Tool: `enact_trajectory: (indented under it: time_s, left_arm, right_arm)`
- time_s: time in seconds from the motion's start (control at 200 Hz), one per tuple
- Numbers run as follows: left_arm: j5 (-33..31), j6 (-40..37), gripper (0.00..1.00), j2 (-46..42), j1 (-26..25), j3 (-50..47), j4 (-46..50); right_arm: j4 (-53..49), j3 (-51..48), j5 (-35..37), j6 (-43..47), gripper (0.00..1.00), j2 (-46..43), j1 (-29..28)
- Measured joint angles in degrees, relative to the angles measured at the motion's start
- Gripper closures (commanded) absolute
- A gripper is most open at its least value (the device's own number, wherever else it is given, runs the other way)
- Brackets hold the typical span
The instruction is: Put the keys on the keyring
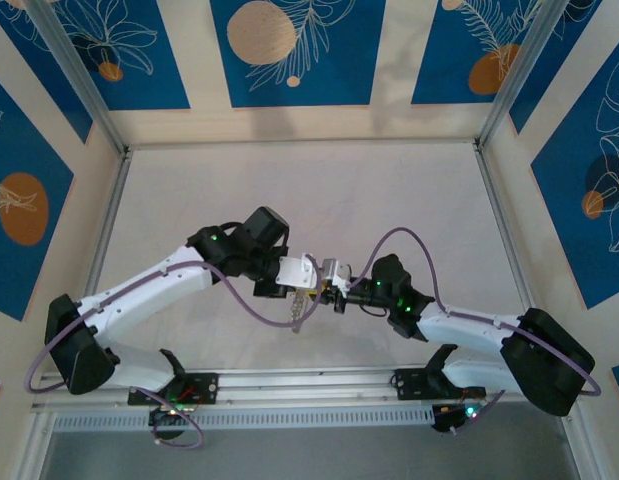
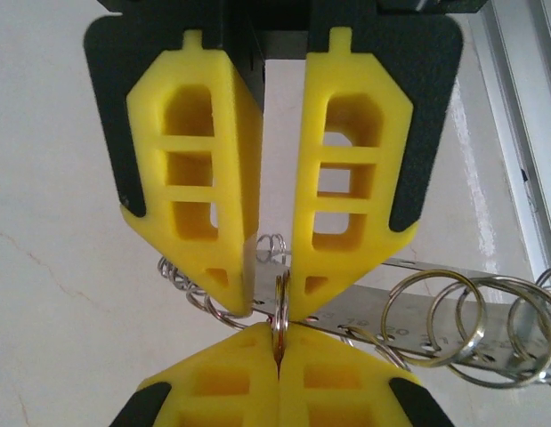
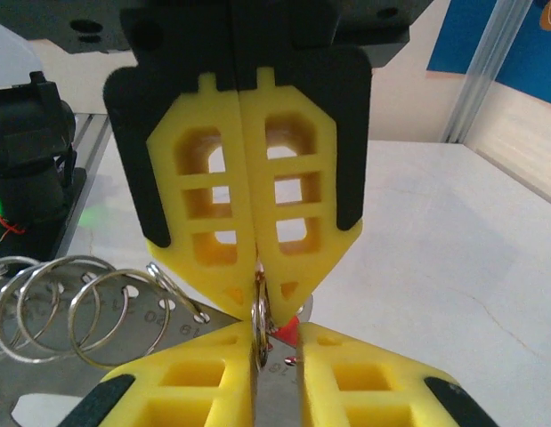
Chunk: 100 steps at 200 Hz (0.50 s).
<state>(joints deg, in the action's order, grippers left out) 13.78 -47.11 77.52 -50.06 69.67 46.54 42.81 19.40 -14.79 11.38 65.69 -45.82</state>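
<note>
The keyring (image 2: 280, 298) is up in the air over the middle of the table (image 1: 309, 190), a little towards the near side, pinched by the left gripper while the right one closes on it. It is a small split ring of steel wire. It stands edge-on to both wrist cameras, with its flat faces turned towards the finger pads.

The right gripper has its yellow fingers drawn in until only a narrow gap is left at the tips. The ring's upper arc sits in that gap. From the right wrist, a small red piece (image 3: 288, 329) is wedged beside the ring between those same fingers. I cannot tell whether it is a key.

The left gripper meets it tip to tip from the left, its fingers pressed flat together with the ring's rim caught between them.

A metal strip (image 2: 435, 325) with holes and printed figures runs away from the held ring. From above, its long axis points towards the near edge and slightly left. Several more split rings (image 3: 75, 311) are threaded along it. A wire coil (image 2: 271, 249) shows just behind the left fingertips.

The table is plain off-white with faint marks. Aluminium posts (image 1: 79, 85) frame it, and the cream walls carry blue panels (image 1: 289, 50) with orange circles and white leaf outlines.
</note>
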Motion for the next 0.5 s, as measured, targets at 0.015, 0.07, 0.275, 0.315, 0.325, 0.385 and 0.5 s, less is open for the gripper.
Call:
enact_trajectory:
  time_s: [0.015,0.07,0.275,0.315,0.325,0.385,0.5]
  left_arm:
    - [0.0,0.0,1.0,0.0,0.0,0.2,0.2]
    - [-0.2,0.0,0.99,0.0,0.0,0.5,0.5]
    - [-0.4,0.0,0.88,-0.1,0.2,0.2,0.6]
    - [-0.3,0.3,0.87,-0.7,0.3,-0.5,-0.3]
    - [-0.3,0.4,0.87,-0.9,0.4,-0.8,-0.7]
    - [0.7,0.6,0.86,-2.6,1.1,-2.8,-2.9]
    - [3.6,1.6,0.86,-5.7,2.9,-6.2,-6.3]
  right_arm:
    - [0.0,0.0,-0.1,0.0,0.83,0.0,0.0]
    - [0.1,0.2,-0.2,0.1,0.93,0.2,-0.1]
    - [1.2,0.3,-0.9,-1.4,1.0,1.0,-0.3]
    - [1.9,0.3,-1.0,-2.0,1.0,1.2,-0.1]
    - [2.0,0.3,-1.0,-2.0,1.0,1.2,-0.1]
    - [3.5,-0.1,-1.4,-3.3,1.0,1.3,0.2]
    - [7.3,-1.1,-2.6,-5.0,1.0,1.3,0.8]
